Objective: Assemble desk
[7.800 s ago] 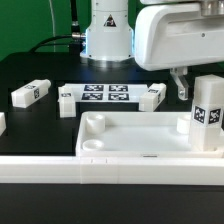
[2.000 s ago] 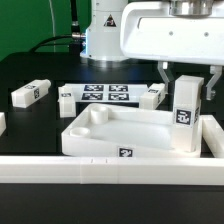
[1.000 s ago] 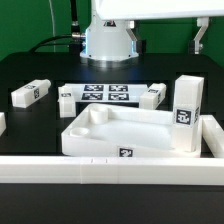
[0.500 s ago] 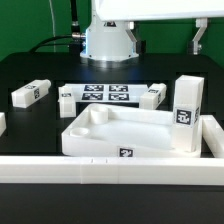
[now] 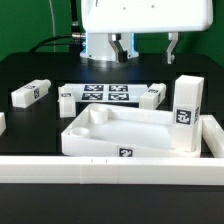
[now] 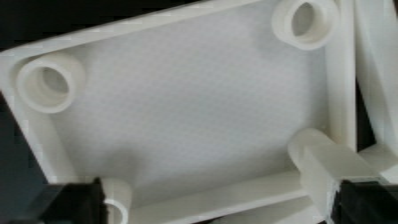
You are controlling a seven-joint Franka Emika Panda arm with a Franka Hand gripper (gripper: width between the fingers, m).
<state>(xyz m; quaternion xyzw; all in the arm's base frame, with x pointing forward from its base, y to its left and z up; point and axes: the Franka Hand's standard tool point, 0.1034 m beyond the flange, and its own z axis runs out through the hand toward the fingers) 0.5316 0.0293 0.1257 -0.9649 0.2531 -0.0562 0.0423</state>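
Note:
The white rimmed tabletop (image 5: 120, 135) lies with its round corner sockets facing up; in the wrist view it (image 6: 178, 110) fills the picture. One square leg (image 5: 186, 112) stands upright in the tabletop's corner at the exterior view's right. Three loose legs (image 5: 31, 93), (image 5: 66, 100), (image 5: 153, 96) lie on the black table behind it. My gripper (image 5: 146, 48) hangs open and empty above the far side of the tabletop, apart from every part. In the wrist view its dark fingers (image 6: 71, 205) flank the tabletop's near edge.
The marker board (image 5: 107, 95) lies behind the tabletop between two loose legs. A long white border bar (image 5: 110, 170) runs along the front and another (image 5: 212, 135) stands at the exterior view's right. The robot base (image 5: 105, 45) is at the back.
My gripper has risen a little and moved toward the exterior view's left, so both fingers now show. The upright leg and the tabletop have also shifted left.

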